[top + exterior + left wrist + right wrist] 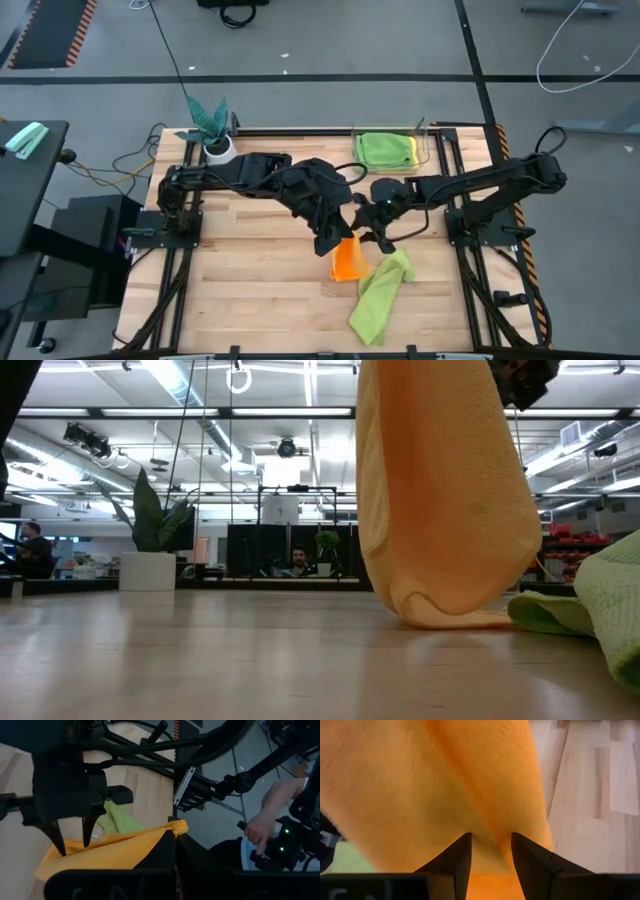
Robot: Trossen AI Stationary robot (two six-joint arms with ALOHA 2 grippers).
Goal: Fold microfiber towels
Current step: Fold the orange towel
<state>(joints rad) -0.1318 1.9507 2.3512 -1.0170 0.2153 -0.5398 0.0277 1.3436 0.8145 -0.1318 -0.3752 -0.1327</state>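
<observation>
The orange towel [348, 262] hangs at the table's middle from my left gripper [338, 240], which is shut on it. In the low view the orange towel [440, 490] drapes down to the wood. My right gripper [491, 852] is open right at the cloth, and a ridge of orange runs between its fingers. The left wrist view shows those right fingers [60, 837] pointing down at the towel's upper edge. A lime green towel [380, 295] lies crumpled on the table next to the orange one, toward the near edge. My left gripper pinches the orange towel at a corner [177, 827], which pokes out past its dark fingers. The cloth hangs below the hold, and its lower end [440, 618] rests folded on the table. My right gripper's fingertips reach the towel's upper edge [75, 847]; whether they touch it, I cannot tell.
A clear container [425, 140] at the far right holds folded green and yellow cloths [387, 150]. A teal plant in a white pot [215, 135] stands at the far left. A person's hand [260, 827] on a controller shows beyond the table. Bare wood lies at the near left.
</observation>
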